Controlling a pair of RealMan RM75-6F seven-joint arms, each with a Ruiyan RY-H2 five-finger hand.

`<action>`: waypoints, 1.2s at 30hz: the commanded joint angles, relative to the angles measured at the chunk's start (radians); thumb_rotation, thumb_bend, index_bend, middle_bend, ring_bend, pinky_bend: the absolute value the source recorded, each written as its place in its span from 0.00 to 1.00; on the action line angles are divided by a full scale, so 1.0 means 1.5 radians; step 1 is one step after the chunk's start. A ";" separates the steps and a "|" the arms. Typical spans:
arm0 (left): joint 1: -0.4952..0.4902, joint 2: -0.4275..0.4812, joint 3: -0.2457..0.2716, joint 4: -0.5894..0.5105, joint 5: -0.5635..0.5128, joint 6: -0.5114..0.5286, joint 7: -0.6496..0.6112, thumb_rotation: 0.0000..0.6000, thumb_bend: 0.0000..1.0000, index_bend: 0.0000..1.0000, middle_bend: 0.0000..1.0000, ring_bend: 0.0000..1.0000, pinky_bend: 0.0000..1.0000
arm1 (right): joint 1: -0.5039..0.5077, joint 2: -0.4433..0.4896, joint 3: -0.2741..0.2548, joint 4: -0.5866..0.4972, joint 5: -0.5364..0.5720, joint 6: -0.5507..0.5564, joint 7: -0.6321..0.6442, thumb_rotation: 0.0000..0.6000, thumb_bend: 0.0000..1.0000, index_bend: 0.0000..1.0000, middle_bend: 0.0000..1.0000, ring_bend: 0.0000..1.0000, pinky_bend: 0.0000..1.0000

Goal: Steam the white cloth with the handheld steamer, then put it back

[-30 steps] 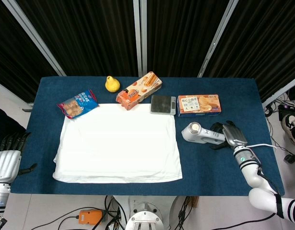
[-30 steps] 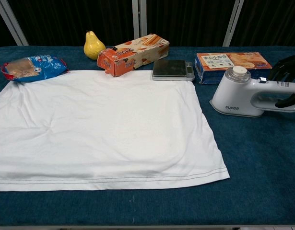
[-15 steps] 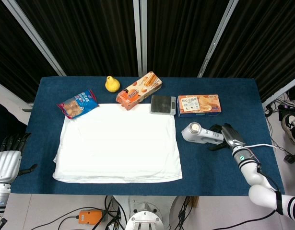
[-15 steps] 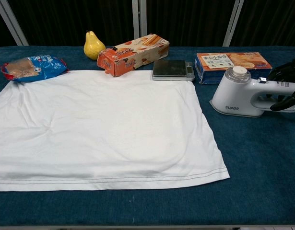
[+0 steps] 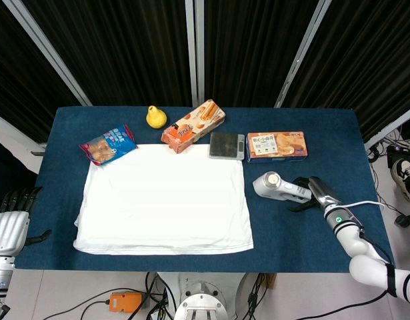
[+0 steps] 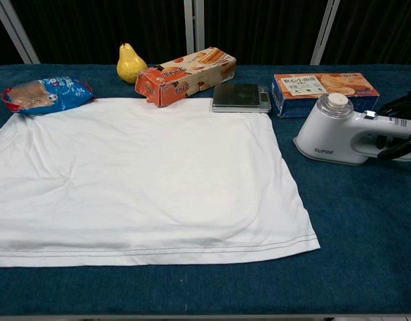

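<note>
The white cloth (image 5: 165, 200) (image 6: 138, 180) lies spread flat over the left and middle of the blue table. To its right the white handheld steamer (image 5: 279, 187) (image 6: 339, 130) rests on the table, its round head toward the cloth and its handle pointing right. My right hand (image 5: 318, 191) (image 6: 399, 107) wraps its dark fingers around that handle, above and below it. Off the table's left front corner, my left hand (image 5: 11, 227) hangs with straight fingers, holding nothing.
Along the back stand a yellow pear (image 5: 156, 117), an orange biscuit box (image 5: 193, 125), a grey scale (image 5: 227, 145) and an orange cracker box (image 5: 277, 145) just behind the steamer. A blue snack bag (image 5: 109, 144) lies at the cloth's far left corner.
My right hand has slid down along the handle and closed its fingers around it. The steamer has shifted slightly. The left hand and the cloth have not moved.
</note>
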State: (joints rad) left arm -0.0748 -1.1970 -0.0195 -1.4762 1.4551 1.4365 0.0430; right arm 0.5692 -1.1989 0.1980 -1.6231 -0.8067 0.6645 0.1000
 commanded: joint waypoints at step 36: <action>0.005 -0.012 -0.002 0.008 -0.004 0.005 -0.015 1.00 0.08 0.08 0.11 0.00 0.00 | 0.025 0.018 0.011 0.002 -0.190 -0.064 0.121 1.00 0.70 0.83 0.75 0.74 0.60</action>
State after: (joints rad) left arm -0.0672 -1.2149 -0.0219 -1.4637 1.4493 1.4438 0.0199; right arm 0.6111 -1.1807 0.2053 -1.6200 -1.0450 0.5858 0.2442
